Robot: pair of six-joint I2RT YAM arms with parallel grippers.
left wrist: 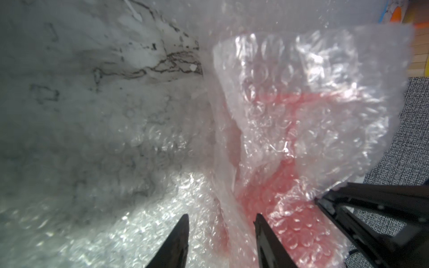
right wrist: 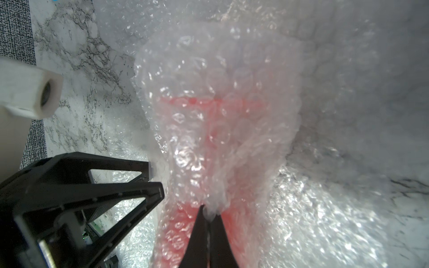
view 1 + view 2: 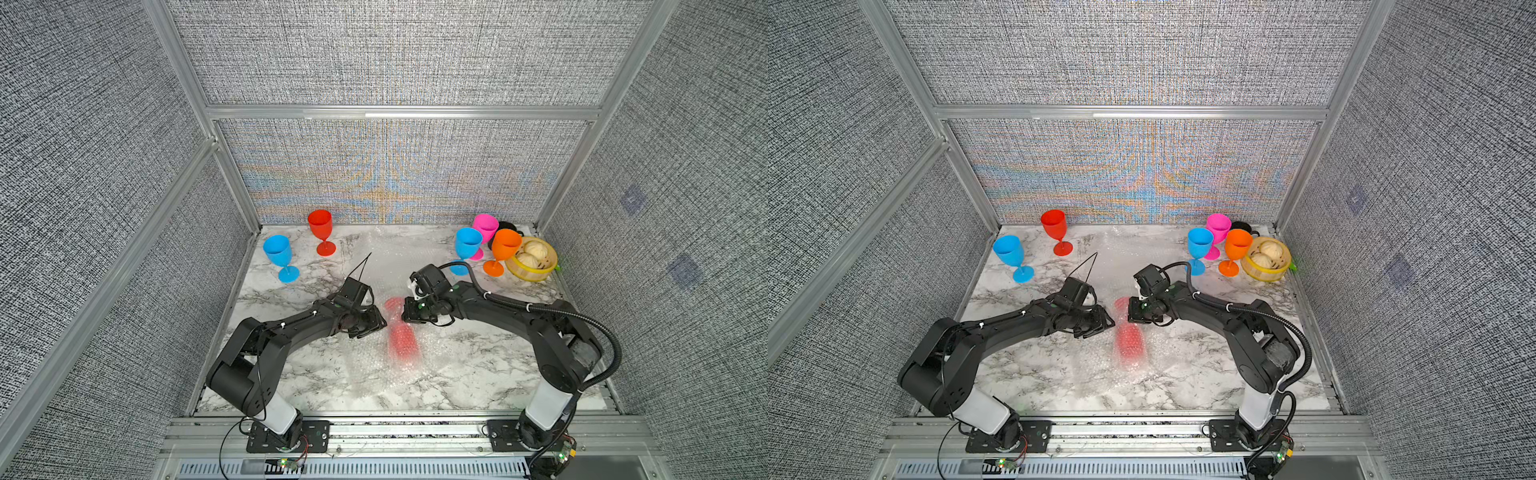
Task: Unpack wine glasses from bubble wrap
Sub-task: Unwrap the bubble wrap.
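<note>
Worktop [image 3: 478,365]: free room lower right. Unwrapped goblets [image 3: 277,249] stand along its upper edge. Centre frame: bubble wrap [image 3: 376,372] w/ last red goblet [image 3: 401,338] lying inside. Peeling step, I'd say. Right gripper [image 2: 210,213] is pinching wrap. Left gripper [image 1: 221,217] is spread, wrap betw. its jaws. Next: left clamps and they pull apart, clear of the edges.

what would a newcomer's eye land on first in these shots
A wrapped red goblet lies in bubble wrap at the marble table's middle: the right gripper pinches the wrap, the left gripper stands open alongside. Behind stand bright ones: a blue goblet and a bare red goblet on the left; a second blue goblet, a pink goblet and an orange goblet on the right by the steamer of buns.
</note>
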